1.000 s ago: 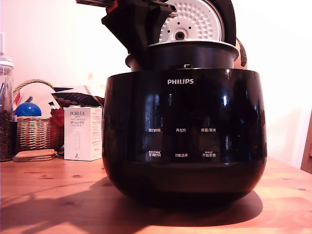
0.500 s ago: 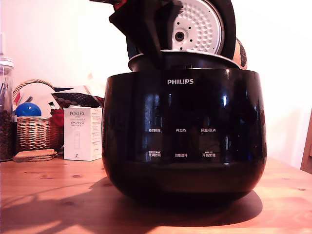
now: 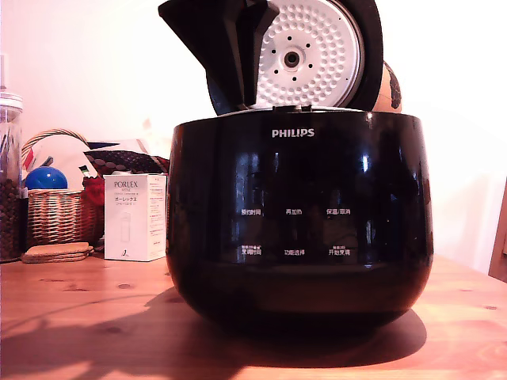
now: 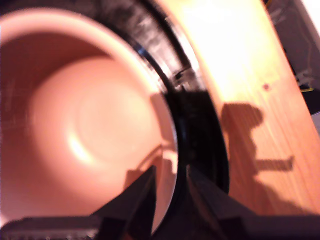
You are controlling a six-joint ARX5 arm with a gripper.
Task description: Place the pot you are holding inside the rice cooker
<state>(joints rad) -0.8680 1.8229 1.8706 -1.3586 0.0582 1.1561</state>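
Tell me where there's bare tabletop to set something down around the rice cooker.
Free: the wooden table in front of the white box and basket, and the strip at the exterior view's right of the rice cooker. Crowded: the back corner on that view's left, with jar, basket, box and coasters packed together.

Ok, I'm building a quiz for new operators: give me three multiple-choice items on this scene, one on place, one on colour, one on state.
1. Where is the pot? A on a shelf; B down inside the rice cooker; C high above it.
2. What colour is the ball in the basket? A red; B blue; C green.
3. The cooker's lid is: A open; B closed; C removed.
Answers: B, only the pot's rim shows at the cooker's top; B, it is plainly blue; A, its white dimpled plate faces the camera.
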